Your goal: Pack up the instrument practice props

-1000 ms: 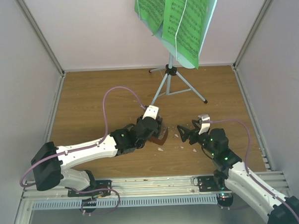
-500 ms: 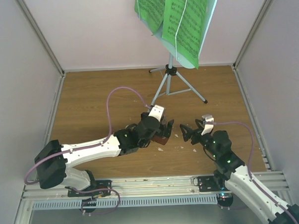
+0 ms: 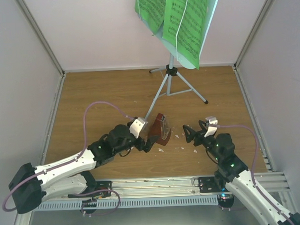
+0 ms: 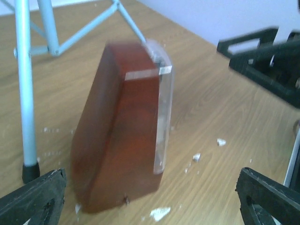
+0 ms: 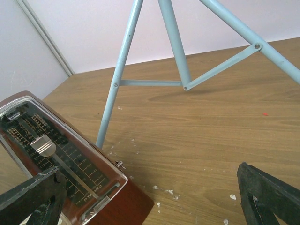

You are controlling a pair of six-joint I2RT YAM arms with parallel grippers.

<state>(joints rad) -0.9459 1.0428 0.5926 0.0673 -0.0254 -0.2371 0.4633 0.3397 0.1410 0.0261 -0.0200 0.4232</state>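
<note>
1. The small reddish-brown pyramid metronome with a clear front cover [image 3: 161, 129] stands on its base on the wooden worktop [image 3: 89, 95], in the near middle part between my two arms.
2. Its clear face is turned toward my right side; the right wrist view shows the pendulum and the scale behind the cover.
3. My left tool [image 3: 150, 135] is spread wide, with the metronome just ahead of the gap. In the left wrist view both black fingertips [image 4: 33, 197] stand apart from its wooden sides and pinch nothing.
4. My right tool [image 3: 189, 135] is also spread wide and empty. It points at the metronome's clear face from near by, without touching it.
5. Small white crumbs [image 4: 159, 213] lie scattered on the worktop around the metronome's base and between the two tools.
6. One black-capped foot of a pale blue tripod leg [image 4: 29, 171] rests on the worktop just beside the metronome.
7. That leg belongs to the pale blue perforated music stand [image 3: 213, 10], which stands upright toward the far wall.
8. Bright green sheet-music pages [image 3: 186, 21] lie against the stand's desk, with one page hanging past its lower edge.
</note>
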